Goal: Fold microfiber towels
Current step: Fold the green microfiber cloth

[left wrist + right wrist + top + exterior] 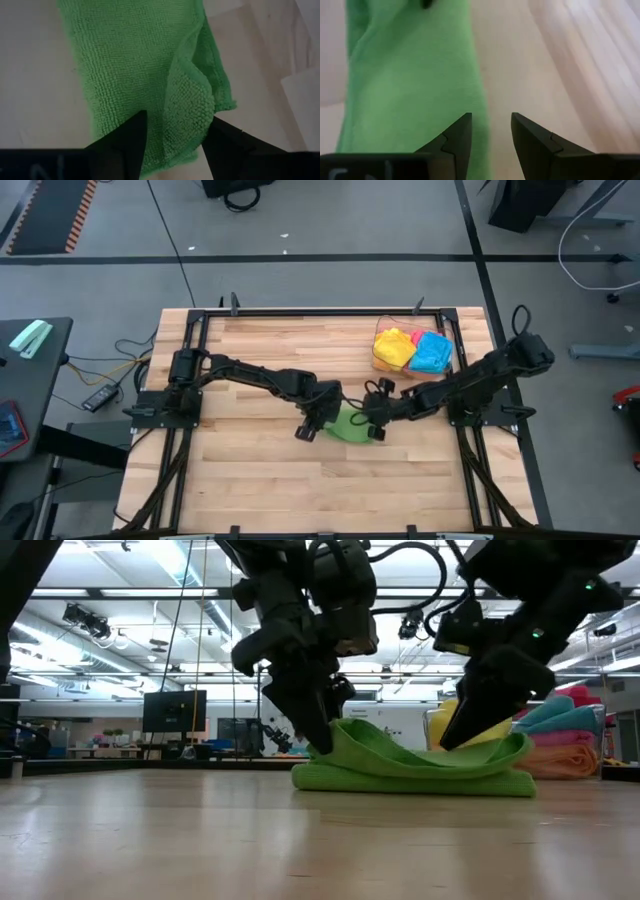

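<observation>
The wooden counter (pixel 260 470) carries a clear bin (pixel 383 362) at its far right, holding yellow, pink and blue towels (pixel 415 350). Near the middle lies the green towel (pixel 350 425), folded over. The left gripper (pixel 172 145) stands parted above its folded corner, gripping nothing. The right gripper (pixel 490 132) is partly open at the towel's other edge, also empty.

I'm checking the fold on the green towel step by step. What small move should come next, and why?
Probably lift the left gripper clear of the green towel: its fingers stand open around the folded edge, and the towel lies doubled on the table. The right gripper is open beside the towel.
</observation>
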Controlling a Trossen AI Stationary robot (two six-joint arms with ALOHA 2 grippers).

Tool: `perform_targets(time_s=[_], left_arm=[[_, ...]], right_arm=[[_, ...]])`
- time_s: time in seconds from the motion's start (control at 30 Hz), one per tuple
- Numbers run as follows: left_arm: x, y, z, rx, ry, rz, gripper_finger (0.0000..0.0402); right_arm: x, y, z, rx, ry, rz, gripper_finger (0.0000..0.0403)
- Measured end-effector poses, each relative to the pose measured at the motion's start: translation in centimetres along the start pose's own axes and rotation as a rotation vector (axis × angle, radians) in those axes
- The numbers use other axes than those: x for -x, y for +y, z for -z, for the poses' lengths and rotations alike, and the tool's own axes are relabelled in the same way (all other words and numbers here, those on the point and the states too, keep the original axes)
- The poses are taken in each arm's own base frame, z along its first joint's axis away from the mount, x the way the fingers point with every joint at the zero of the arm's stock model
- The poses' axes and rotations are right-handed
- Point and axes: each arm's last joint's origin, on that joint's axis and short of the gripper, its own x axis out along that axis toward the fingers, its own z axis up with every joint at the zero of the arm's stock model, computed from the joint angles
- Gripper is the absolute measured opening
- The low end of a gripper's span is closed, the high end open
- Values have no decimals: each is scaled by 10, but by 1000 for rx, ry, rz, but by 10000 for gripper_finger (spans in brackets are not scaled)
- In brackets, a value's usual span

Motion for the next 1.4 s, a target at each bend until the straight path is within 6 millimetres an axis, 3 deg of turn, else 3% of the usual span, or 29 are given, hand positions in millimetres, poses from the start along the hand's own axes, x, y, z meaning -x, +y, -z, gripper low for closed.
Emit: perform_targets(time_s=[0.27, 0.57, 0.9, 1.4], left_arm=[[11, 1, -2, 3, -19, -9, 177], [11, 3, -2, 19, -2, -78, 166], [18, 12, 0, 11, -3, -132, 167], [20, 16, 4, 26, 24, -125, 157]], right_arm=[[-2, -13, -3, -20, 32, 4, 145], [18, -15, -12, -6, -8, -134, 145], [13, 4, -13, 63, -48, -307, 145], [6, -11, -1, 68, 63, -95, 145]])
